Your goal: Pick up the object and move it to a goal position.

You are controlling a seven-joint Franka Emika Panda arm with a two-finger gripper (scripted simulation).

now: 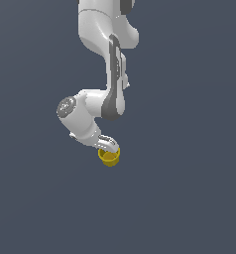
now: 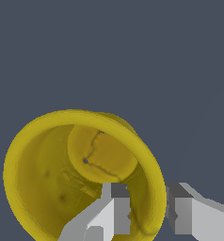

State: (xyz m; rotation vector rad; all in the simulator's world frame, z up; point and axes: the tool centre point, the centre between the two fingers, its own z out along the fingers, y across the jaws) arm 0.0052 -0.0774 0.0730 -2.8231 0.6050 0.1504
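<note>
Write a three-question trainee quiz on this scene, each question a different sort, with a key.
1. True or false: the hand has one finger inside the yellow cup and one outside its wall.
2. Multiple choice: the cup's inside is A) filled with liquid, B) hollow and empty, C) covered by a lid.
3. Fill in: in the exterior view the cup sits directly below the robot's ____.

Key: 1 true; 2 B; 3 hand.

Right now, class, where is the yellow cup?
In the exterior view the cup hangs just below centre, under the arm's wrist; the wrist view shows the jaws straddling its wall, one inside and one outside.
</note>
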